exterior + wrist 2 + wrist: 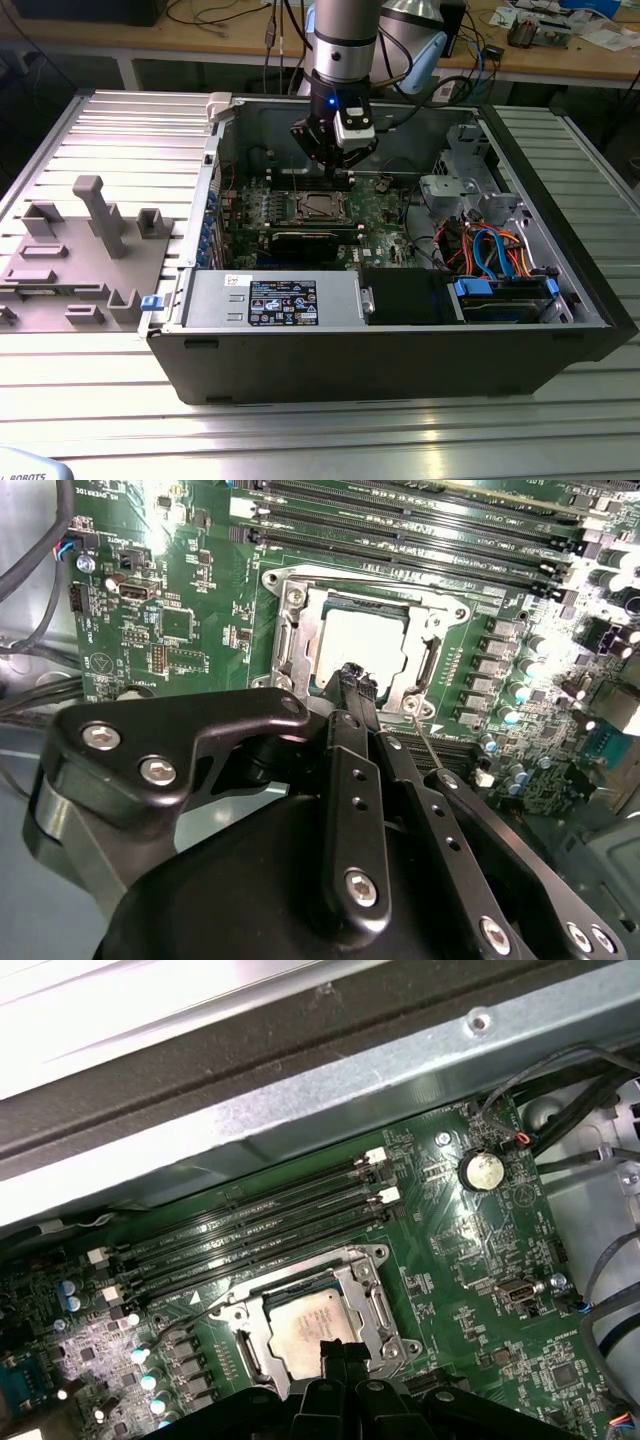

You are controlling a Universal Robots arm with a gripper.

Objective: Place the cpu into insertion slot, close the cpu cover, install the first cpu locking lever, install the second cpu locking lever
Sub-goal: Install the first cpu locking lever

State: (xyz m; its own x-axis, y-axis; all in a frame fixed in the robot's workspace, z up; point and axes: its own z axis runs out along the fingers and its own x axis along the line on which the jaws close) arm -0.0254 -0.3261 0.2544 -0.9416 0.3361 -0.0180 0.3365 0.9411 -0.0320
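Gripper point(357, 685) over socket, jaws narrow, nothing held.
Chip point(312, 1327) sits in slot, cover point(432, 630) closed around it.

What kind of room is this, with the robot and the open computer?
Probably a robotics lab or workshop. An open computer case sits on a ribbed metal table, a robot arm reaches into it, and a wooden workbench behind holds cables and parts.

Silvery cpu point(312, 1325), green circuit board point(470, 1260)
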